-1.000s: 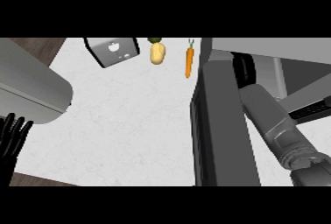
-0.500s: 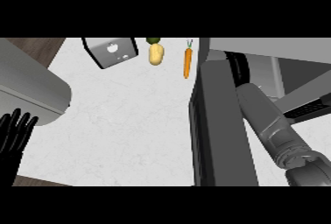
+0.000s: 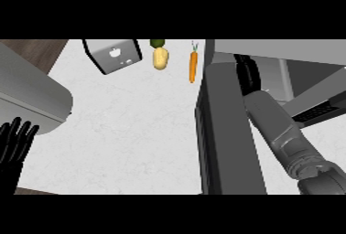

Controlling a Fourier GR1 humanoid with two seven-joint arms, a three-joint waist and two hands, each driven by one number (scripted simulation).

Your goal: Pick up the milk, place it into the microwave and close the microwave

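Observation:
The microwave (image 3: 283, 48) stands at the right with its dark door (image 3: 226, 137) swung open toward me, seen edge on. My right forearm reaches past the door into the cavity, and my right hand (image 3: 246, 68) shows only as a black shape at the opening. Whether it holds anything is hidden. A grey carton (image 3: 115, 55) with a white mark stands at the back of the counter, far from both hands. My left hand (image 3: 15, 141) rests open at the lower left edge, fingers up.
A yellow squash (image 3: 160, 58) and an orange carrot (image 3: 192, 67) lie at the back of the white counter (image 3: 135, 137), between the carton and the microwave. A large grey rounded object (image 3: 30, 91) fills the left side.
My right forearm and hand have hardly moved in the microwave opening. The left hand has stayed at about the same spot. The carton, squash and carrot have not moved.

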